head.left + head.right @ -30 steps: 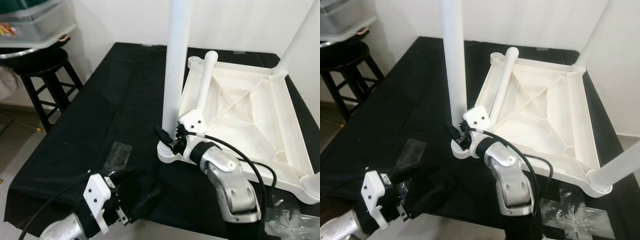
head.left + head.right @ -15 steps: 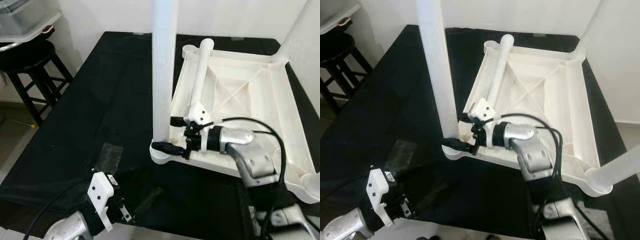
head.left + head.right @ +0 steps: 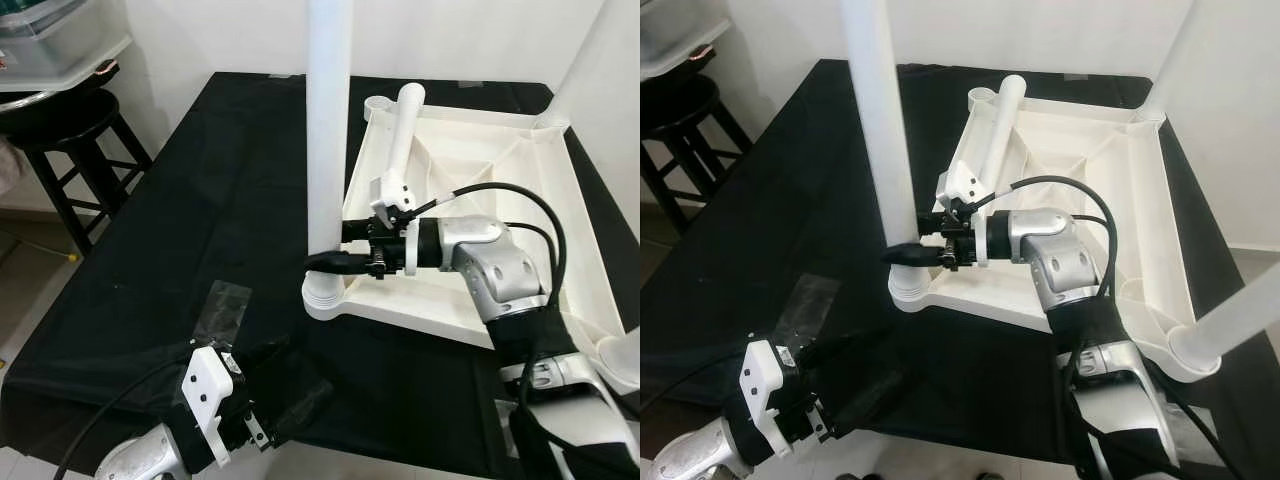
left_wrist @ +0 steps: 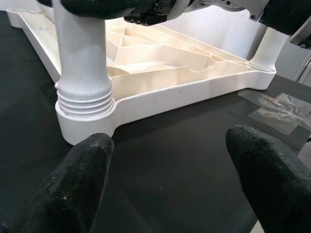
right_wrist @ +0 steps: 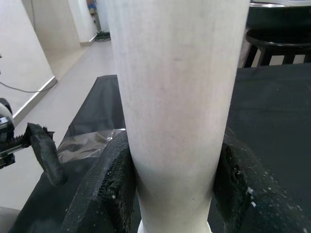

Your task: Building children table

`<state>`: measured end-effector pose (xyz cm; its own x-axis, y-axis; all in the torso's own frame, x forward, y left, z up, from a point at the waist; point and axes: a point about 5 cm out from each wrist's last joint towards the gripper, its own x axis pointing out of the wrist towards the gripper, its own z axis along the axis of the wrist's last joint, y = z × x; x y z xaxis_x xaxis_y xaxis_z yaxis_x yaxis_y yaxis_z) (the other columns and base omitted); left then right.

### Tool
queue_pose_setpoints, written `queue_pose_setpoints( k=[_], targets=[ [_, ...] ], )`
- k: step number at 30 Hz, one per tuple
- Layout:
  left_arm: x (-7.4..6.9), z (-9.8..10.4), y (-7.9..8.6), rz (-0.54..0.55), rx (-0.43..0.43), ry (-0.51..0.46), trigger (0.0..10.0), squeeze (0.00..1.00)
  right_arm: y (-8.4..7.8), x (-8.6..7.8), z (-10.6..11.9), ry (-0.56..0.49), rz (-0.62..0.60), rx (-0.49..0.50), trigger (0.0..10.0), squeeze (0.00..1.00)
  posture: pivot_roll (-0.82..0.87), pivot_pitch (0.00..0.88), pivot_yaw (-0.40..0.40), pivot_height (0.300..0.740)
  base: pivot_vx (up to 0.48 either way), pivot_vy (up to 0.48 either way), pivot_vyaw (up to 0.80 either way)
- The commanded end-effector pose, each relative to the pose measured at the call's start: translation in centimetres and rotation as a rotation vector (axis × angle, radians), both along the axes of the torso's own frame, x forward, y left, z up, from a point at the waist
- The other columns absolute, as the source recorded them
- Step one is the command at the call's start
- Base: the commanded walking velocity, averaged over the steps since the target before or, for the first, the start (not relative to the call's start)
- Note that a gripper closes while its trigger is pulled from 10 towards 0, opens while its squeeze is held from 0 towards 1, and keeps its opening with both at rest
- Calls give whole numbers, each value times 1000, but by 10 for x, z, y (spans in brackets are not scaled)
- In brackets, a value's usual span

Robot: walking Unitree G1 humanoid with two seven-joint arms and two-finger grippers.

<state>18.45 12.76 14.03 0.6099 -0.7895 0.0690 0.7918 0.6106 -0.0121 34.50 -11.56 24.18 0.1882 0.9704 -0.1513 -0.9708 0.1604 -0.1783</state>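
Right wrist view: the right gripper [image 5: 172, 179] clamps the upright table leg [image 3: 327, 130] just above its socket in the upturned tabletop [image 3: 490, 200]. Left gripper [image 4: 167, 179] hovers spread apart nearby.

One upturned white tabletop [image 3: 500, 200] — three legs upright [image 3: 328, 130], a fourth lying loose [image 3: 400, 145] — and one black stool [image 3: 75, 150].

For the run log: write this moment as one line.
right gripper: shut on upright table leg near its socket | left gripper: open, hovering over black cloth | tabletop: upside down
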Motion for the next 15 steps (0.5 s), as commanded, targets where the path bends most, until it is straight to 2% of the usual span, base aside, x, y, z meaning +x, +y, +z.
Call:
queue_pose_setpoints(
  k=[1, 2, 3, 4, 5, 6, 7, 8, 9, 10, 12, 15],
  targets=[
    [-2, -4, 1, 2, 0, 30, 10000, 0, 0, 0, -16, 27, -31, -37, 0, 0, 12, 205, -5, 740, 0, 0, 0],
    [-3, -4, 1, 2, -2, 31, 10000, 0, 0, 0, -27, 28, -155, -50, 0, 0, 9, 208, -7, 740, 0, 0, 0],
    [-3, -4, 1, 2, -2, 31, 10000, 0, 0, 0, -27, 28, -155, -50, 0, 0, 9, 208, -7, 740, 0, 0, 0],
    [-3, -4, 1, 2, -3, 32, 10000, 0, -1, 0, -34, 27, -239, -58, 0, 0, 5, 213, -9, 740, 0, 0, 0],
    [-3, -4, 1, 2, -3, 32, 10000, 0, -1, 0, -34, 27, -239, -58, 0, 0, 5, 213, -9, 740, 0, 0, 0],
    [-3, -4, 2, 3, -3, 32, 10000, 0, 5, 3, -53, 43, -599, 3, 0, 0, 0, 220, -7, 740, 0, 0, 0],
    [-3, -3, 3, 4, -4, 32, 10000, 0, 12, -18, -82, 125, -814, 8, 0, 0, -9, 225, 1, 740, 0, 0, 0],
    [-3, -3, 3, 4, -4, 32, 10000, 0, 12, -18, -82, 125, -814, 8, 0, 0, -9, 225, 1, 740, 0, 0, 0],
    [-2, -2, 4, 4, -4, 31, 10000, 0, 13, -35, -97, 188, -953, 7, 0, 0, -7, 231, 4, 740, 0, 0, 0],
    [-2, -2, 5, 3, -4, 32, 10000, 0, 23, -54, -104, 167, -962, -38, 0, 0, -16, 225, 12, 740, 0, 0, 0],
    [-2, -2, 5, 3, -4, 32, 10000, 0, 23, -54, -104, 167, -962, -38, 0, 0, -16, 225, 12, 740, 0, 0, 0],
    [2, -3, 4, -3, -3, 34, 10000, 0, 28, -52, -92, 102, -939, -24, 0, 0, -21, 210, 16, 740, 0, 0, 0]
  ],
)
